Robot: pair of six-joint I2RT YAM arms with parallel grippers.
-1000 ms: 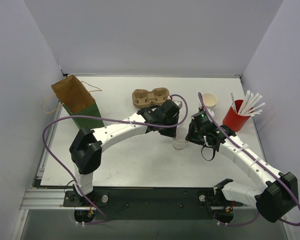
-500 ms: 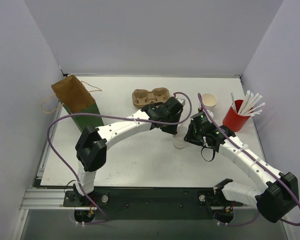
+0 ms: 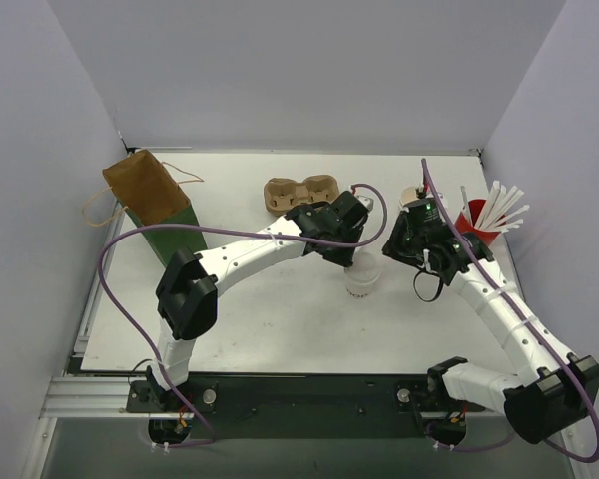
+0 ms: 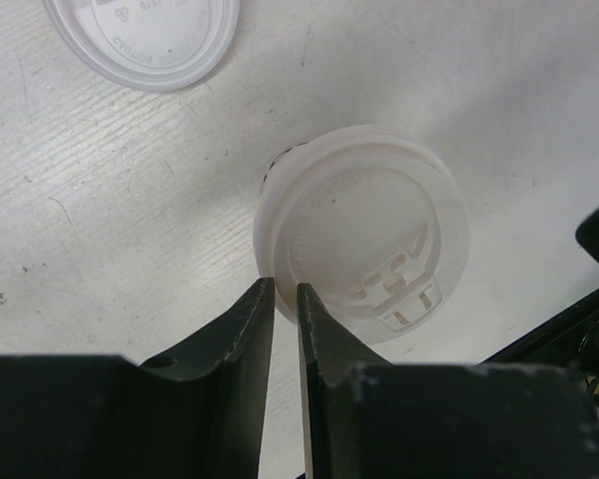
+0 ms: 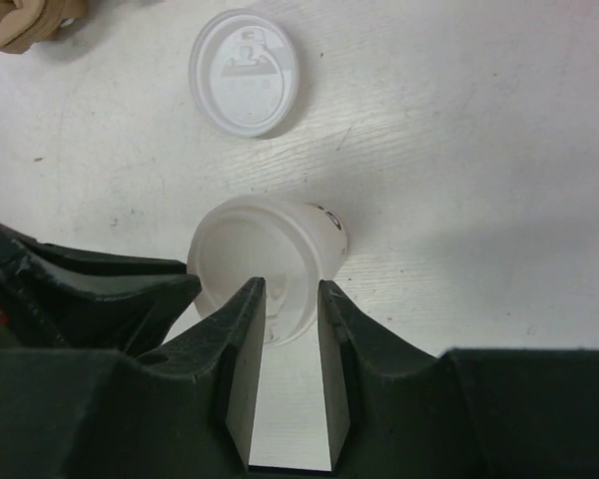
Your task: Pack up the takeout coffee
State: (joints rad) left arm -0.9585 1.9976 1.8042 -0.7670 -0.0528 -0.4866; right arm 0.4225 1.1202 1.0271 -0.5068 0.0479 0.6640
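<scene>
One takeout coffee cup (image 3: 363, 278) with a white lid on it stands mid-table; it also shows as the lidded cup (image 4: 364, 244) in the left wrist view and the lidded cup (image 5: 265, 261) in the right wrist view. My left gripper (image 3: 351, 251) hangs over its far edge. Its jaws are closed to a thin slit, with the left gripper's tips (image 4: 285, 291) at the lid's rim and nothing seen between them. My right gripper (image 5: 285, 289) stands a little apart from the cup, jaws narrowly open and empty. The second cup (image 3: 411, 194), without a lid, sits behind the right arm, partly hidden.
A loose white lid (image 5: 245, 72) lies flat beyond the cup. The brown pulp carrier (image 3: 299, 192) sits at the back centre, a green and brown paper bag (image 3: 155, 200) at the back left, and a red cup of straws (image 3: 472, 232) at the right.
My right gripper has drawn back from the lidded cup toward the far right and its jaws have parted a little. The left gripper has shifted slightly right and stays over the cup.
</scene>
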